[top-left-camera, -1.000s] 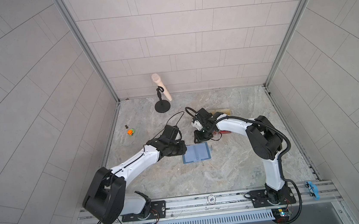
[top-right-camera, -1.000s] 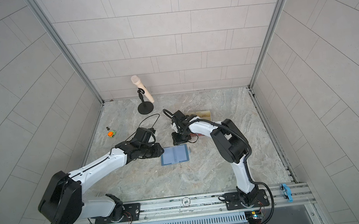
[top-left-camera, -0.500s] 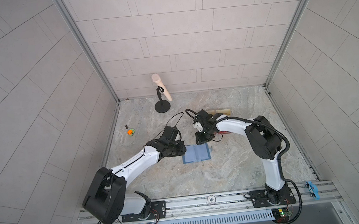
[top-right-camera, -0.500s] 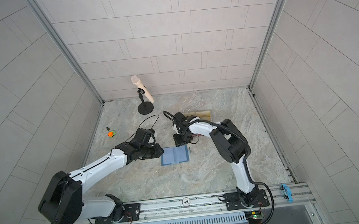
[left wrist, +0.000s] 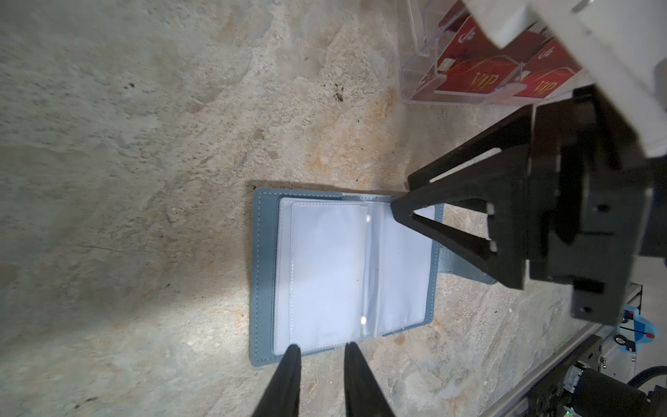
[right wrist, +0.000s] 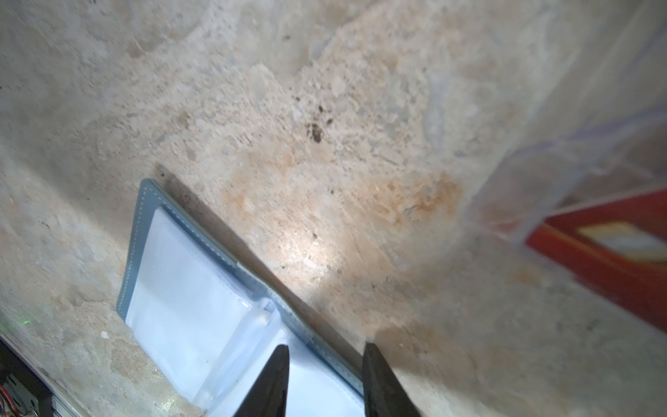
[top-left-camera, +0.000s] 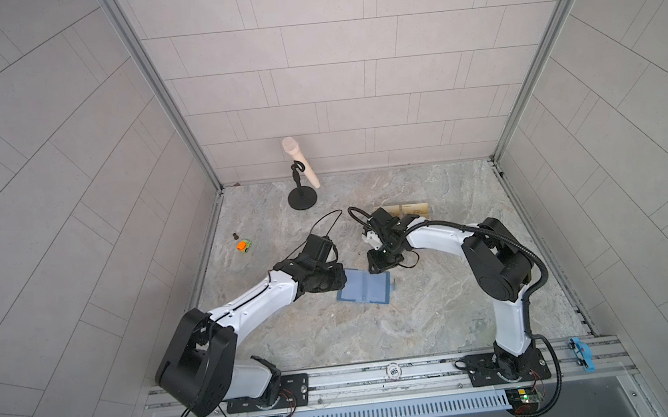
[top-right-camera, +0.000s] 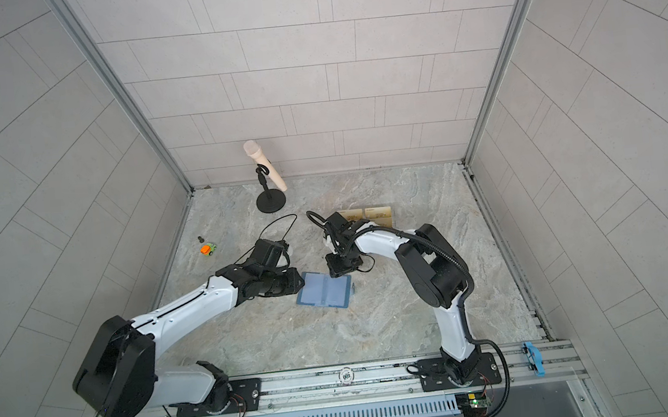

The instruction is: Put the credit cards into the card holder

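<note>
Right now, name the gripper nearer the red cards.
Right. The right gripper is at the card holder's edge facing the credit cards; left gripper at its far edge.

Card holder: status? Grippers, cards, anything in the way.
Left gripper open, tips at card holder edge. Right gripper open, empty, at its other side. Sleeves look empty; credit cards in clear stand. No obstruction seen.

we see the card holder (top-left-camera: 364, 288) lying open on the marbled table (top-left-camera: 438, 312). the left gripper (top-left-camera: 342, 280) meets its edge at ten o'clock, and the right gripper (top-left-camera: 376, 267) hangs over its edge at one o'clock. farther off, a microphone stand (top-left-camera: 303, 199) sits at eleven, an orange toy (top-left-camera: 244, 246) at ten, and pale gold cards (top-left-camera: 412, 209) at one.
</note>
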